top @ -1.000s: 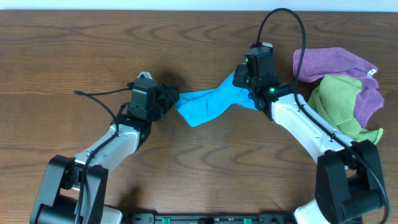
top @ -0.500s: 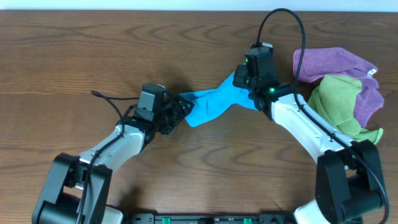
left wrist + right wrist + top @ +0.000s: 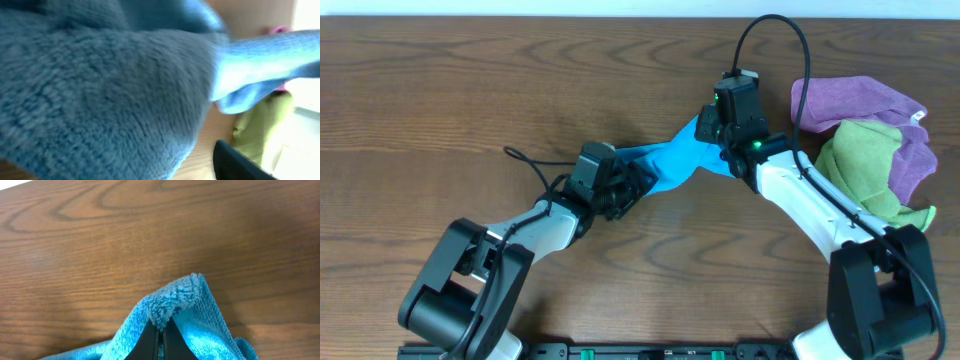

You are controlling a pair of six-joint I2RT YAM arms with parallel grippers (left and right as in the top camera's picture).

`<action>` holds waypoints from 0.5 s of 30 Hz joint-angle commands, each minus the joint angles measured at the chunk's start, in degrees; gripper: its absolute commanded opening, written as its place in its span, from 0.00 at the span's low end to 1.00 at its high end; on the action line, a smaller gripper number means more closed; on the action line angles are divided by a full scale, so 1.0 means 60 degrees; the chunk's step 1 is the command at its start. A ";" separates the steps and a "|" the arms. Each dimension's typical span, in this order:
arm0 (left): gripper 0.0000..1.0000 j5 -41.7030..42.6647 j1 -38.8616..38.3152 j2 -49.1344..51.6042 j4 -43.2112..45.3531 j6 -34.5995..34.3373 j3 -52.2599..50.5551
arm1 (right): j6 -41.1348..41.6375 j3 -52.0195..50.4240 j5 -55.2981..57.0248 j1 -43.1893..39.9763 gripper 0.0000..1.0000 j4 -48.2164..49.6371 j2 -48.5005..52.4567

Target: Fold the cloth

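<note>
The sky-blue cloth (image 3: 672, 160) hangs from my right gripper above the wooden table (image 3: 470, 90). My right gripper (image 3: 706, 130) is shut on its right corner; in the right wrist view the closed fingertips (image 3: 161, 330) pinch a fluffy tip of the cloth (image 3: 200, 325). My left gripper (image 3: 632, 183) is closing on the cloth's left end, close under the middle of the cloth. In the left wrist view the cloth (image 3: 100, 90) fills almost the whole frame and hides the jaws, apart from one dark finger (image 3: 240, 165) at the bottom right.
A purple cloth (image 3: 860, 98) and a lime-green cloth (image 3: 860, 160) lie heaped at the right of the table, beside my right arm. The green one also shows in the left wrist view (image 3: 255, 125). Cables loop over both arms.
My left gripper has moved right and toward the front, bringing it closer to the right gripper. The left gripper now covers more of the cloth. The right arm has not moved.
</note>
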 commanded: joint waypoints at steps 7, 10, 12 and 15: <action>0.06 0.0820 0.0025 0.0047 0.2131 -0.1180 0.0109 | -0.0331 0.0018 0.0175 -0.0033 0.01 -0.0295 0.0022; 0.06 0.0769 0.0372 0.0047 0.2728 -0.1574 0.0127 | -0.0331 0.0018 0.0171 -0.0029 0.02 -0.0579 0.0022; 0.06 0.0510 0.0707 0.0047 0.2838 -0.1617 0.0138 | -0.0328 0.0018 0.0171 -0.0025 0.02 -0.0805 0.0022; 0.06 -0.0131 0.1144 0.0047 0.2692 -0.1606 0.0138 | -0.0328 0.0018 0.0146 -0.0004 0.01 -0.0929 0.0022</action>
